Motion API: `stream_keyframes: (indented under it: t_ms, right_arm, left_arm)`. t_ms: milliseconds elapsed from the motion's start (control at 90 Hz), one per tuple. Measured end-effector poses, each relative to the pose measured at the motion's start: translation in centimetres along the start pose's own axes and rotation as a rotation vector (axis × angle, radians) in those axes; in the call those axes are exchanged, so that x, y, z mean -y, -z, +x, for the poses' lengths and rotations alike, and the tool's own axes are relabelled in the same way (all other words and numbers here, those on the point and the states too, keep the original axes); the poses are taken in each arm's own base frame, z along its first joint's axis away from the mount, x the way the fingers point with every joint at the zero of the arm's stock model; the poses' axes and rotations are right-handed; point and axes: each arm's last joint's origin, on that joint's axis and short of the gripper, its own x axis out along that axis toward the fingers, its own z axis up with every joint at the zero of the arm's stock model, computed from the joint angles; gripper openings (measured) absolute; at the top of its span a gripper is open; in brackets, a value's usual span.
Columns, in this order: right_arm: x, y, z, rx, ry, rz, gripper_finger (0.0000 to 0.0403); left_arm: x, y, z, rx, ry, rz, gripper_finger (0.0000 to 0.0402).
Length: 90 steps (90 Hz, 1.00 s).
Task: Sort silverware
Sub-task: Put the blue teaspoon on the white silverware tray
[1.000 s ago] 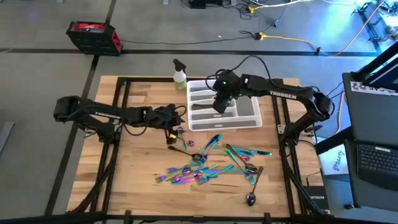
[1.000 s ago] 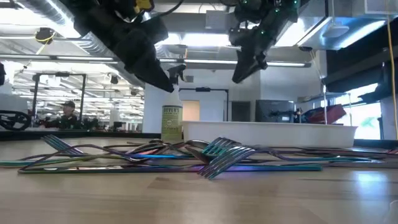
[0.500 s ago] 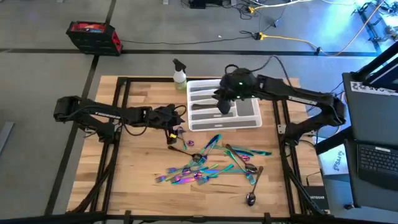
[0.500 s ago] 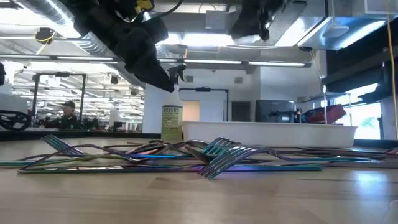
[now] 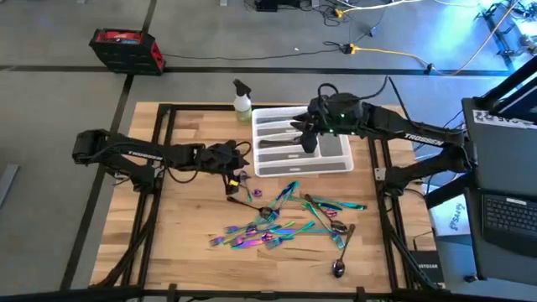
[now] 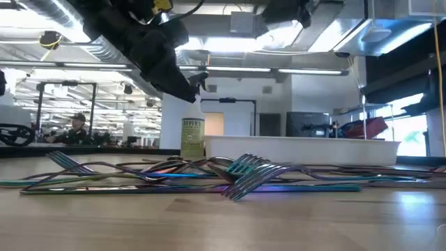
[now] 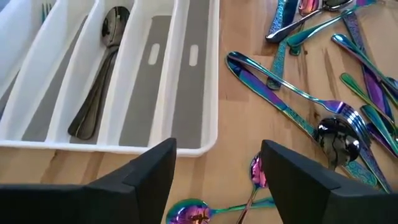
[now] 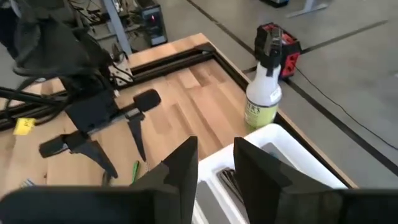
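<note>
While silverware (image 5: pixel 285 220) lies scattered, right hand (image 5: pixel 307 141) above tray (image 5: pixel 336 164) — slightly parted, empty, left hand (image 5: pixel 231 178) open.

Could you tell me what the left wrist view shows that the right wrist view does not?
Only the left wrist view shows the rainbow silverware scattered on the wood, seen past the open left gripper. Only the right wrist view shows the spray bottle, the red box on the floor, and the left gripper from outside. Both show the white tray and the wooden table.
</note>
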Motion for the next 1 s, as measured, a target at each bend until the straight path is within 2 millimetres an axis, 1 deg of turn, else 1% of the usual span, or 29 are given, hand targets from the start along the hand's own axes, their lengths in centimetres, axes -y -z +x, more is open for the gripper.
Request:
stream_keyframes:
  t_ms: [133,222,278,322,378,433,522,611,678,811,878,1000]
  right_arm:
    - [0.0,0.1,0.0,-0.008,0.006,-0.003,0.0088]
    - [0.1,0.3,0.0,-0.026,0.010,-0.020,0.0088]
    - [0.1,0.8,0.0,-0.078,0.015,-0.057,0.0088]
    - [0.1,1.7,0.0,-0.163,0.003,-0.108,0.0088]
    - [0.2,3.2,0.1,-0.297,-0.001,-0.161,0.0088]
    - [0.4,4.7,0.3,-0.406,0.005,-0.172,0.0088]
    - [0.7,7.1,0.9,-0.506,0.006,-0.120,0.0088]
    - [1.0,9.5,1.8,-0.581,-0.007,-0.116,0.0088]
    - [1.2,11.0,2.5,-0.580,-0.015,-0.121,0.0088]
    - [1.5,13.0,3.8,-0.537,-0.037,-0.131,0.0088]
    - [1.4,13.1,4.2,-0.499,-0.053,-0.155,0.0088]
    - [1.3,12.6,4.8,-0.423,-0.062,-0.155,0.0088]
  left_arm:
    - [0.0,0.0,0.0,0.000,0.000,-0.003,0.0221]
    - [0.2,0.1,0.2,-0.010,0.005,0.046,0.0221]
    - [0.4,0.3,0.4,-0.024,0.010,0.079,0.0221]
    - [0.6,0.3,0.5,-0.022,0.015,0.098,0.0221]
    - [0.8,0.5,0.7,-0.029,0.022,0.111,0.0221]
    - [1.0,0.6,0.9,-0.035,0.028,0.120,0.0221]
    - [1.2,0.8,1.3,-0.044,0.032,0.131,0.0221]
    - [1.3,0.8,1.8,-0.036,0.032,0.130,0.0221]
    - [1.3,1.0,2.2,-0.041,0.032,0.123,0.0221]
    - [1.5,1.0,2.7,-0.035,0.030,0.109,0.0221]
    - [1.8,1.2,2.7,-0.046,0.035,0.120,0.0221]
    - [2.3,1.4,2.6,-0.061,0.051,0.175,0.0221]
